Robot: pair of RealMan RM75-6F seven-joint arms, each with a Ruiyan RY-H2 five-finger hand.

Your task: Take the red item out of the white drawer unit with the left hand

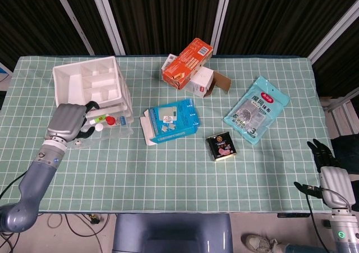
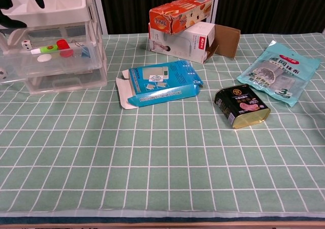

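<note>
Red item [image 2: 63, 43] lies in the pulled-out clear drawer [image 2: 51, 61] of the white drawer unit [image 1: 90, 87], near the bench's [image 1: 179, 163] far left corner, beside a green-and-white tube [image 2: 44, 50] and a white disc [image 2: 44, 58]. Left robot hand [image 1: 68, 121] hovers over the drawer's left end, fingers spread and seemingly holding nothing. Right robot hand [image 1: 331, 171] hangs off the near right corner, fingers apart, empty.

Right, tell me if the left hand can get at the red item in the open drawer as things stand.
Probably yes. The left hand hovers over the pulled-out drawer, and the red item lies uncovered beside a green-and-white tube, open from above.
</note>
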